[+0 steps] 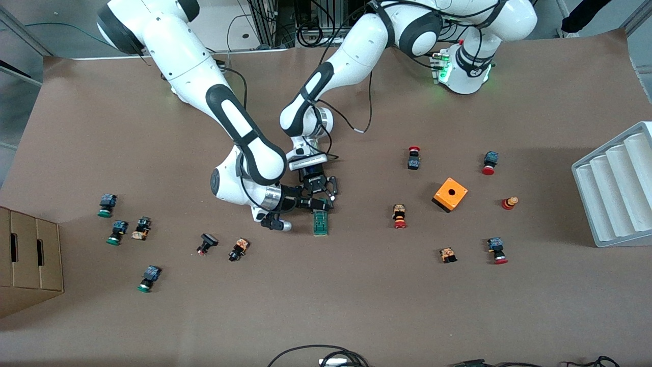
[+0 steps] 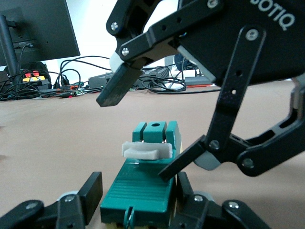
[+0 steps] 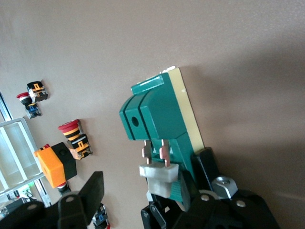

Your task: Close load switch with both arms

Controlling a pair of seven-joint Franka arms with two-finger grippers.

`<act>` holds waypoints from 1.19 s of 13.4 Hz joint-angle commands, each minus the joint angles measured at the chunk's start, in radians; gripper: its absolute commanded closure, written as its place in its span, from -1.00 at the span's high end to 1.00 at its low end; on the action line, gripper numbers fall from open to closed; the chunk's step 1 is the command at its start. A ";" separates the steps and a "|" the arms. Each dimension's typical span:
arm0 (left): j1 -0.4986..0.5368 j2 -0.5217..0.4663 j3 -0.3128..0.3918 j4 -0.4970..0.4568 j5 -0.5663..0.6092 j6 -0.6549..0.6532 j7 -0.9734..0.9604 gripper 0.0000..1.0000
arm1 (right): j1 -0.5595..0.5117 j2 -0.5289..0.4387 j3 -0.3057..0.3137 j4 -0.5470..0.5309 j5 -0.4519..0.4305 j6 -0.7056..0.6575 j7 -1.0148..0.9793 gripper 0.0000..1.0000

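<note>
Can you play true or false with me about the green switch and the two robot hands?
1. The load switch lies on the table. True.
2. The left gripper is shut on the load switch. False: it is part open.
3. The right gripper is squeezed shut. False: it is open, its jaws apart around the white lever.
4. The orange box sits on the load switch. False: it stands apart, toward the left arm's end of the table.

Narrow green load switch [image 1: 320, 223] — white lever [image 2: 146, 150] at one end — flat on the brown table.
</note>
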State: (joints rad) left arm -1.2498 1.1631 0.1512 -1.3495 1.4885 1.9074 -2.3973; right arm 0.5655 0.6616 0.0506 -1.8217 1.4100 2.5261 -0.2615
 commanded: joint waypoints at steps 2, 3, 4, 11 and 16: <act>0.004 0.026 0.001 -0.030 -0.050 -0.057 -0.013 0.39 | 0.008 -0.002 0.003 -0.001 0.041 0.016 -0.018 0.48; 0.004 0.026 0.001 -0.030 -0.050 -0.057 -0.013 0.39 | 0.010 -0.008 0.003 -0.001 0.041 0.016 -0.016 0.48; 0.004 0.026 0.001 -0.030 -0.050 -0.057 -0.013 0.39 | 0.010 -0.014 0.003 -0.001 0.041 0.016 -0.013 0.48; 0.004 0.026 0.001 -0.030 -0.050 -0.057 -0.013 0.39 | 0.014 -0.026 0.003 -0.005 0.041 0.016 -0.005 0.48; 0.004 0.026 0.001 -0.030 -0.050 -0.057 -0.014 0.39 | 0.014 -0.037 0.003 -0.022 0.041 0.013 -0.005 0.48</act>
State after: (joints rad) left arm -1.2501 1.1632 0.1512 -1.3495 1.4885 1.9059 -2.3976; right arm 0.5672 0.6543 0.0537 -1.8239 1.4125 2.5262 -0.2601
